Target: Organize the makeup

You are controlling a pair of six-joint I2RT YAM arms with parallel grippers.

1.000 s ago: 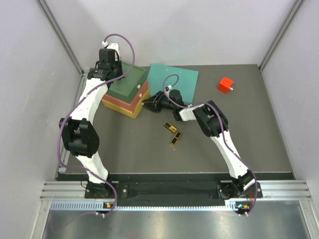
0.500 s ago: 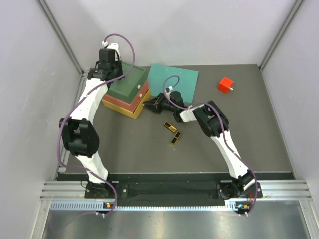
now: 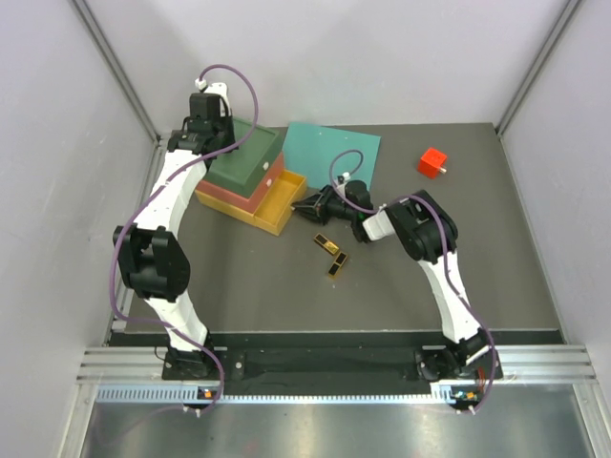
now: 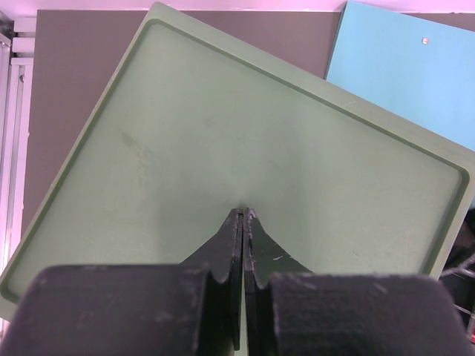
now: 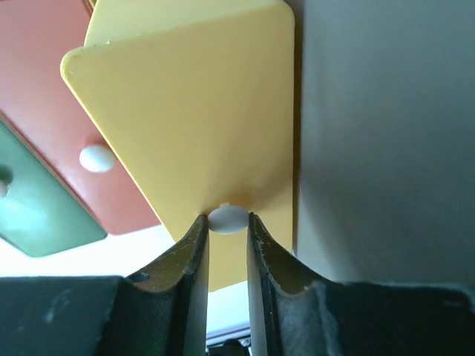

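Two black-and-gold cases [image 3: 331, 253] lie on the dark table in front of a stacked drawer box with a green top [image 3: 241, 157], a red middle drawer [image 3: 272, 177] and a yellow bottom drawer [image 3: 280, 202]. The yellow drawer is pulled out to the right. My right gripper [image 3: 307, 206] is shut on the yellow drawer's white knob [image 5: 227, 219]. My left gripper [image 4: 243, 212] is shut and empty, its tips resting on the green top [image 4: 245, 133]. The other cosmetics are out of view.
A teal mat [image 3: 331, 153] lies to the right of the drawer box, also seen in the left wrist view [image 4: 415, 67]. A red cube [image 3: 432, 162] sits at the back right. The red drawer's white knob [image 5: 96, 157] shows beside the yellow drawer front [image 5: 200, 111].
My right gripper has pulled back to the right with the knob, and the yellow drawer has slid out of the box. The left arm has not moved.
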